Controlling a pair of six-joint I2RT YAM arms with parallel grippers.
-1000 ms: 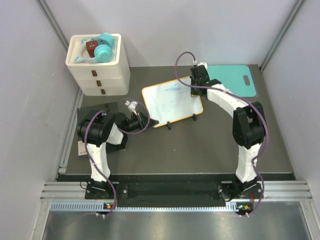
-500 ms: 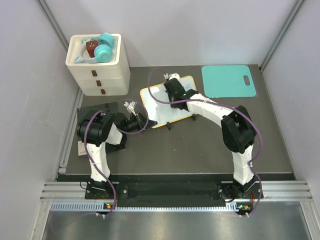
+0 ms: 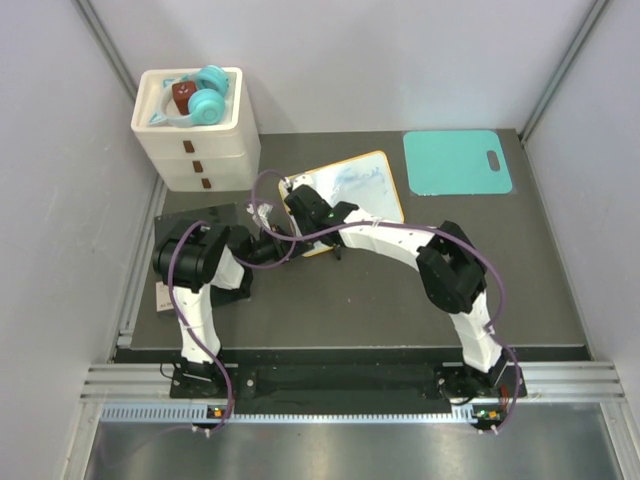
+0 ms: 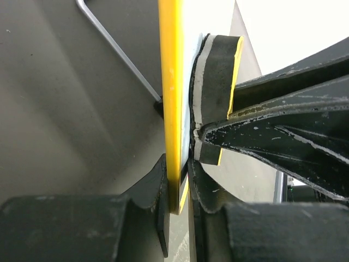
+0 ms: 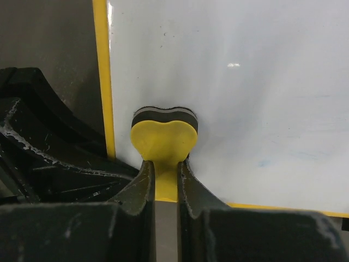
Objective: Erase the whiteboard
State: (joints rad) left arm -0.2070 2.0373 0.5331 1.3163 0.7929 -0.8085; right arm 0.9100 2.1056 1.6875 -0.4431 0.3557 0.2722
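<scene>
The whiteboard (image 3: pixel 362 195), white with an orange-yellow frame, stands tilted on its small feet mid-table; a faint blue smear remains near its top. My left gripper (image 3: pixel 277 241) is shut on the board's near-left edge; the left wrist view shows the yellow frame (image 4: pixel 170 93) clamped between the jaws of the left gripper (image 4: pixel 178 170). My right gripper (image 3: pixel 301 207) is shut on a yellow eraser (image 5: pixel 163 139) with a grey-black felt, pressed on the white surface (image 5: pixel 251 98) close to the left frame. The eraser also shows in the left wrist view (image 4: pixel 216 76).
A white drawer unit (image 3: pixel 200 150) holding teal items stands at the back left. A teal mat (image 3: pixel 450 165) lies at the back right. A black square pad (image 3: pixel 195 222) lies under the left arm. The board's wire leg (image 4: pixel 117 54) reaches the table.
My right gripper has swept the eraser from the board's right edge across to its left side. The blue marks have faded. The left gripper has kept its hold.
</scene>
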